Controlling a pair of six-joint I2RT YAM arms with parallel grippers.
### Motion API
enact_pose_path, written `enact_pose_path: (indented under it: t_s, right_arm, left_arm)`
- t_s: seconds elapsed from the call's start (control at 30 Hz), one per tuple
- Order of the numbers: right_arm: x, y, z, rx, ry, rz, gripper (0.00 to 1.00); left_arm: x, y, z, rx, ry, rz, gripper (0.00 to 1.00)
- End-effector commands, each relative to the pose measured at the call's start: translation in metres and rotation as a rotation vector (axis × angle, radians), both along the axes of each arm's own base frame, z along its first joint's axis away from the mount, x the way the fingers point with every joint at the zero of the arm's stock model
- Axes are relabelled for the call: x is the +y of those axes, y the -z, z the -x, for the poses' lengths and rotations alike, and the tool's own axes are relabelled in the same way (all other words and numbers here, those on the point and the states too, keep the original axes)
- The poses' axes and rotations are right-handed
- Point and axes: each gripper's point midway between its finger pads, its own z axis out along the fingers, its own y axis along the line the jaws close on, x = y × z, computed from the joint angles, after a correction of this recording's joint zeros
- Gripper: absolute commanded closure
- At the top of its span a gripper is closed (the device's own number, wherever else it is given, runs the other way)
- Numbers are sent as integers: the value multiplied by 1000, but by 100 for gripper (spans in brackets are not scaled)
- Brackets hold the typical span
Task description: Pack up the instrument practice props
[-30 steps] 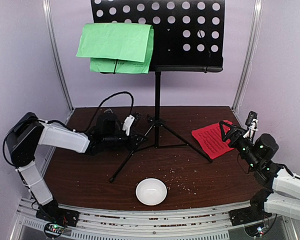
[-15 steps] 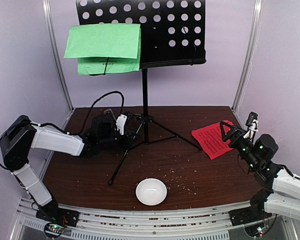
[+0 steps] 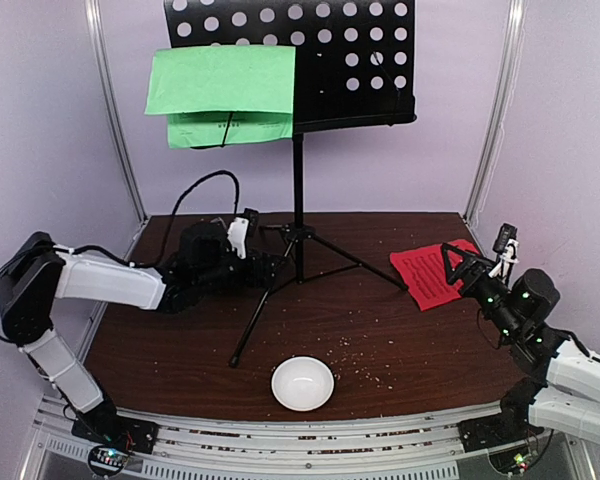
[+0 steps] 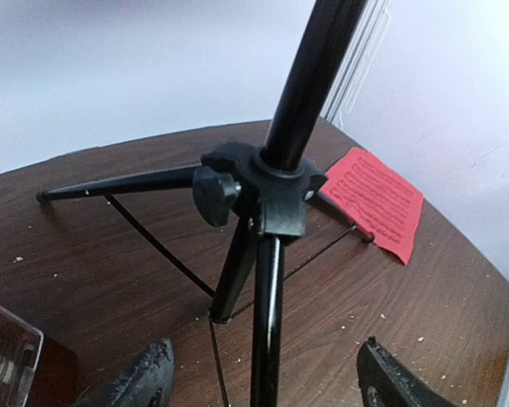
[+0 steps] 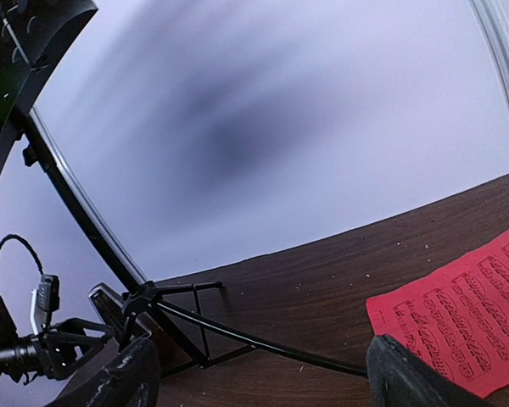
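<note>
White bowl (image 3: 302,383) is set upright on the dark wood tabletop (image 3: 180,340), close to its near edge. Pale crumbs (image 3: 346,341) are scattered just right of the bowl. Lilac wall (image 3: 50,120) is seen far behind the bowl.

Top cam sits high behind the rig, looking down and fwd over the whole dark brown wooden table (image 3: 400,340). Left wrist cam is low, v. close to the tall black tripod music stand (image 4: 271,195), facing right. Right wrist cam, also low, looks left across the tabletop from farther off. All 3 share the stand's legs and the red paper music sheet (image 5: 462,322).
</note>
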Motion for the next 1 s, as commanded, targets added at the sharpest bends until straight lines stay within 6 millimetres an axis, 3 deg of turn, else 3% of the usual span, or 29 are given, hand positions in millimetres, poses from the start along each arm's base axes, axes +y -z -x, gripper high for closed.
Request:
enact_pose_path:
  t_s: [0.0,0.17,0.3,0.5,0.6,0.77,0.9,0.97]
  right_arm:
    - [24,-38,13,-112,-142,-2,14]
    - [48,-57,21,-163,-243,27,15]
    - [73,-62,25,-174,-310,64,16]
    - [113,-65,33,-184,-385,117,16]
    - [126,-67,36,-192,-414,112,16]
    - [146,-66,40,-188,-453,141,16]
    - [167,-78,44,-193,-476,199,18]
    - [183,-91,45,-202,-499,210,20]
  left_arm:
    - [33,-60,19,-161,-30,70,20]
    - [80,-95,44,-221,20,130,15]
    - [113,-143,59,-311,60,166,15]
    - [148,-215,52,-426,-22,134,11]
    - [152,-246,48,-462,7,169,11]
    - [140,-280,48,-476,128,252,13]
    - [131,-291,39,-446,179,273,17]
    - [131,-295,32,-437,174,277,25]
